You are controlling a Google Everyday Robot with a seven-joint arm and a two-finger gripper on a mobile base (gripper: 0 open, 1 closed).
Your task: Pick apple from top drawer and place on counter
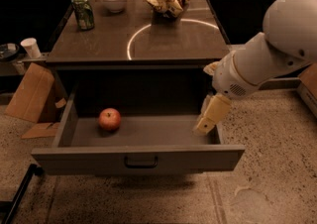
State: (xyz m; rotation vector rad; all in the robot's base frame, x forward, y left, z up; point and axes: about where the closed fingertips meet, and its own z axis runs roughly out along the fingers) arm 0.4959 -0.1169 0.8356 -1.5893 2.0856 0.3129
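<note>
Camera view is showing you the top drawer (138, 156) standing open below the counter's (99, 44) front edge. The apple (109, 119) is lying on the drawer floor toward its left end, under the front-left corner. The gripper (204, 127) is hanging over the drawer's right end, beneath the front-right corner, well apart from the apple. You cannot tell whether it is parted or closed.
</note>
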